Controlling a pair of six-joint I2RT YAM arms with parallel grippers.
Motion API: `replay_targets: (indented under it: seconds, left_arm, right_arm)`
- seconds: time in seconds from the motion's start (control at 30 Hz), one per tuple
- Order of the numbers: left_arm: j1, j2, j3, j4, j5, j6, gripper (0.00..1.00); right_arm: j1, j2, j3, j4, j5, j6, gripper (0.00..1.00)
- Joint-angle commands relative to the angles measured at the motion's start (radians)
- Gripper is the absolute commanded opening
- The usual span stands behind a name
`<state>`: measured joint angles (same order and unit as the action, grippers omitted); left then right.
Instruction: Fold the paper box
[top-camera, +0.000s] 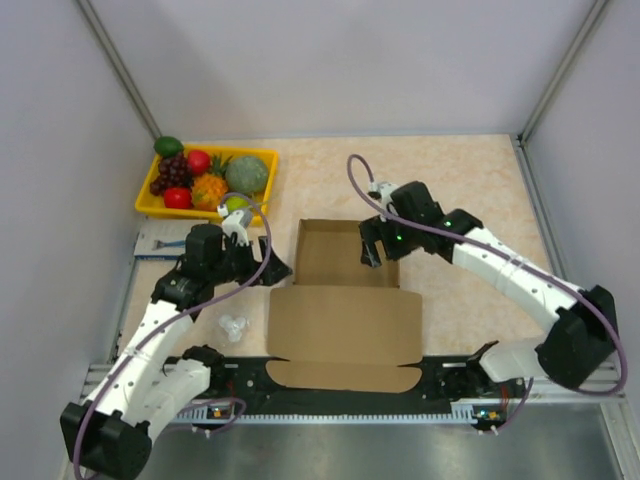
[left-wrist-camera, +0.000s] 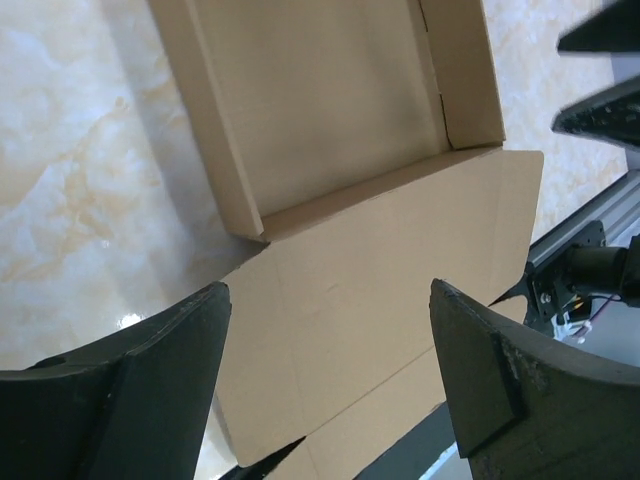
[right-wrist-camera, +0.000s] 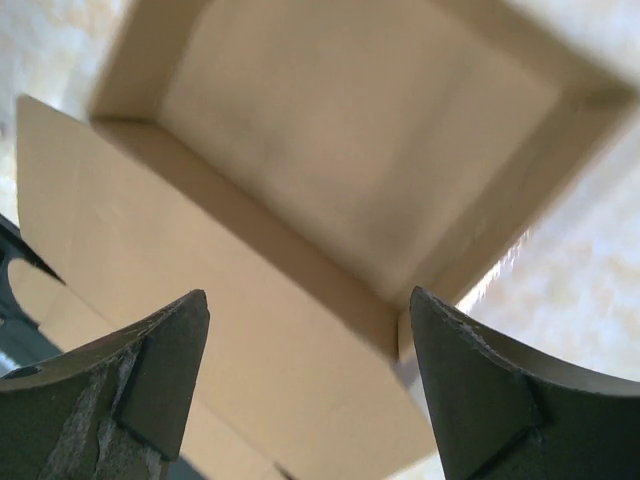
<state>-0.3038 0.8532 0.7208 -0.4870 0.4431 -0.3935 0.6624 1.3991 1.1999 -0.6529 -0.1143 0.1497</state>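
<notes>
The paper box (top-camera: 345, 300) is plain brown cardboard in the middle of the table. Its tray part (top-camera: 335, 250) has raised walls, and its lid panel with a rounded front flap (top-camera: 345, 376) lies flat toward the arm bases. My left gripper (top-camera: 268, 268) hovers at the box's left side, open, nothing between its fingers (left-wrist-camera: 160, 380); the lid (left-wrist-camera: 380, 290) shows below it. My right gripper (top-camera: 375, 255) hangs over the tray's right wall, open and empty; its view looks down on the tray's near right corner (right-wrist-camera: 400, 310).
A yellow tray (top-camera: 150, 205) of toy fruit stands at the back left. A blue-white packet (top-camera: 158, 242) lies in front of it. A small clear crumpled scrap (top-camera: 233, 327) rests left of the lid. Grey walls enclose the table; the black rail (top-camera: 450, 385) runs along the near edge.
</notes>
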Motion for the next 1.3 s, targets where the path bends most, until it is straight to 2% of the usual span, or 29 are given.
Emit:
replay_targets:
  seconds: [0.0,0.1,0.13,0.2,0.3,0.4,0.43,0.5,0.6,0.73,0.83,0.87,0.9,0.93,0.97,1.07,1.1,1.17,1.2,1.27]
  left_arm:
    - [0.055,-0.084,-0.073,0.069,0.072,-0.085,0.85]
    - [0.074,-0.156,-0.155,0.142,0.179,-0.175,0.86]
    - [0.075,-0.173,-0.194,0.2,0.195,-0.204,0.86]
    - [0.075,-0.218,-0.237,0.267,0.25,-0.296,0.86]
    - [0.075,-0.259,-0.31,0.372,0.302,-0.402,0.86]
    - [0.075,-0.295,-0.331,0.372,0.298,-0.418,0.86]
    - [0.077,-0.299,-0.301,0.334,0.283,-0.398,0.86]
    - [0.078,-0.299,-0.246,0.175,0.196,-0.316,0.86]
    - [0.078,-0.296,-0.163,0.067,0.132,-0.278,0.86]
    - [0.078,-0.298,-0.162,0.073,0.112,-0.303,0.85]
    - [0.078,-0.295,-0.155,0.007,0.004,-0.317,0.85]
    - [0.078,-0.284,-0.147,-0.031,-0.144,-0.324,0.84]
    - [0.078,-0.275,-0.117,-0.082,-0.218,-0.337,0.84]
    - [0.078,-0.263,-0.095,-0.188,-0.321,-0.355,0.91]
    - [0.078,-0.232,-0.075,-0.252,-0.492,-0.382,0.97]
    - [0.083,-0.157,-0.02,-0.408,-0.657,-0.5,0.98]
    - [0.104,-0.129,0.003,-0.454,-0.662,-0.587,0.98]
    - [0.132,-0.035,0.009,-0.545,-0.63,-0.668,0.99]
    - [0.164,0.002,0.011,-0.558,-0.589,-0.67,0.98]
    - [0.166,0.122,0.02,-0.625,-0.607,-0.692,0.98]
  right_arm:
    - [-0.104,-0.195,-0.184,-0.033,-0.119,0.221,0.81]
    - [-0.212,-0.345,-0.34,-0.059,-0.206,0.332,0.81]
    - [-0.249,-0.374,-0.427,-0.056,-0.294,0.358,0.8]
    - [-0.317,-0.425,-0.496,-0.063,-0.344,0.422,0.79]
    - [-0.365,-0.448,-0.583,-0.054,-0.392,0.438,0.79]
    - [-0.408,-0.414,-0.62,-0.045,-0.404,0.406,0.77]
    - [-0.424,-0.388,-0.623,-0.047,-0.415,0.403,0.73]
    - [-0.425,-0.391,-0.62,-0.045,-0.404,0.406,0.72]
    - [-0.425,-0.404,-0.635,-0.03,-0.398,0.41,0.7]
    - [-0.425,-0.396,-0.66,-0.013,-0.453,0.409,0.65]
    - [-0.426,-0.414,-0.636,-0.017,-0.411,0.415,0.62]
    - [-0.426,-0.437,-0.622,-0.036,-0.388,0.425,0.62]
    - [-0.426,-0.449,-0.606,-0.045,-0.359,0.43,0.62]
    - [-0.426,-0.462,-0.567,-0.06,-0.284,0.436,0.63]
    - [-0.425,-0.474,-0.544,-0.091,-0.242,0.438,0.63]
    - [-0.425,-0.497,-0.473,-0.117,-0.15,0.41,0.64]
    - [-0.425,-0.494,-0.461,-0.126,-0.145,0.401,0.64]
    - [-0.425,-0.492,-0.441,-0.129,-0.143,0.378,0.64]
    - [-0.426,-0.492,-0.441,-0.128,-0.145,0.372,0.65]
    - [-0.425,-0.489,-0.444,-0.128,-0.153,0.358,0.65]
